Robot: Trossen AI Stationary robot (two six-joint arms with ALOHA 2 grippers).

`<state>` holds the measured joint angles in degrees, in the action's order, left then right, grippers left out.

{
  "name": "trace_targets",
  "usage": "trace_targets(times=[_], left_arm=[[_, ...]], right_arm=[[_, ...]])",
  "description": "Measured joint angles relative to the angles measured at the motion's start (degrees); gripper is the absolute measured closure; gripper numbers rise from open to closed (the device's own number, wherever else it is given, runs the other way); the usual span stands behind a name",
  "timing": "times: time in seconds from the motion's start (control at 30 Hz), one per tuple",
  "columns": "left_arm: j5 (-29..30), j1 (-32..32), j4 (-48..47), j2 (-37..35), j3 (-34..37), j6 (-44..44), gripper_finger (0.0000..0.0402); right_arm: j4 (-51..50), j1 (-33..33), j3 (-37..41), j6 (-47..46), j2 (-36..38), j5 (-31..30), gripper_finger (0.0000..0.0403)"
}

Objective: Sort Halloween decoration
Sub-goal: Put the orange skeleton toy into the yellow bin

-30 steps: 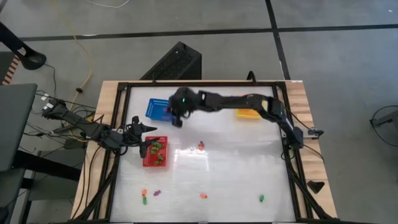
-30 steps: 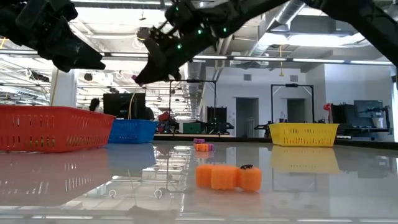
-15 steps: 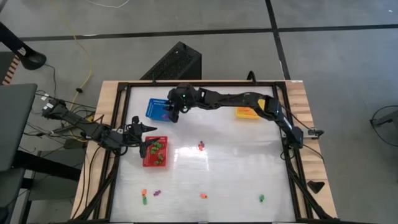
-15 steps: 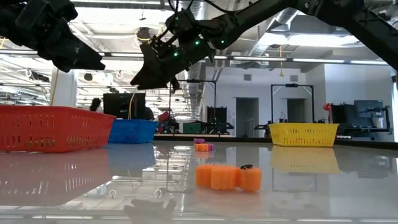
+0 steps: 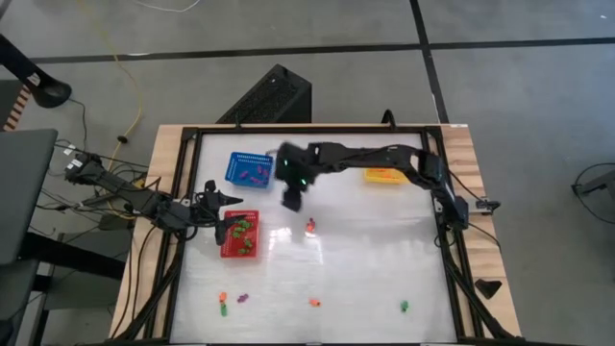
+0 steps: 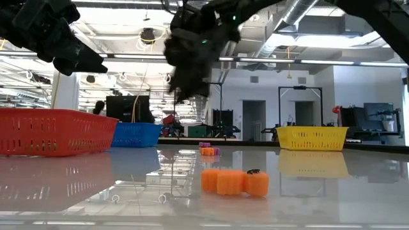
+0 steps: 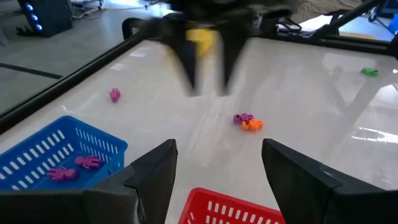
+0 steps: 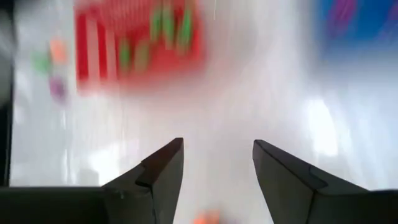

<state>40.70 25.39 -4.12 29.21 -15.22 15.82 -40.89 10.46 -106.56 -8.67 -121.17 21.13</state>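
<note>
The Halloween decoration is tiny trinkets. A purple and orange pair (image 5: 310, 225) lies mid-table, and several orange, green and purple ones (image 5: 242, 298) lie near the front edge. Purple ones (image 7: 74, 167) lie in the blue basket (image 5: 248, 168), green ones in the red basket (image 5: 240, 234). My right gripper (image 5: 293, 197) hangs open over bare table between the blue basket and the mid-table pair, nothing between its fingers (image 8: 155, 174). My left gripper (image 5: 226, 199) waits open at the red basket's far edge.
A yellow basket (image 5: 382, 175) stands at the far right. A black frame (image 5: 192, 135) rims the table. One orange trinket (image 6: 233, 182) lies close to the low camera. Bare white table stretches between the baskets and the front trinkets.
My right gripper has swung from above the blue basket toward the table's middle and near edge, tipping its fingers further down. It shows blurred in the frames from now.
</note>
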Motion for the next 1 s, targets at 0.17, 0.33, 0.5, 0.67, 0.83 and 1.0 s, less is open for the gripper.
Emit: trace_targets(times=[0.17,0.33,0.5,0.67,0.83,1.0], left_arm=[[0.0,0.0,-2.2,0.0,0.0,1.5,0.0175],[0.5,0.0,-3.0,0.0,0.0,2.0,0.0175],[0.5,0.0,-3.0,0.0,0.0,2.7,0.0175],[0.6,0.0,-3.0,0.0,0.0,4.3,0.0175],[0.6,0.0,-3.0,0.0,0.0,4.9,0.0175],[0.6,0.0,-3.0,0.0,0.0,4.8,0.0175]], right_arm=[[-18.9,-6.8,0.0,4.4,0.4,-3.7,0.0184],[-16.8,-13.9,0.1,5.4,0.0,-12.9,0.0187],[-2.1,-18.5,0.1,8.7,0.0,-18.7,0.0187],[7.2,-22.9,0.0,13.7,0.0,-19.0,0.0187],[1.9,-24.7,0.0,14.7,0.0,-27.7,0.0187],[-4.2,-22.3,3.6,10.9,0.0,-31.9,0.0187]])
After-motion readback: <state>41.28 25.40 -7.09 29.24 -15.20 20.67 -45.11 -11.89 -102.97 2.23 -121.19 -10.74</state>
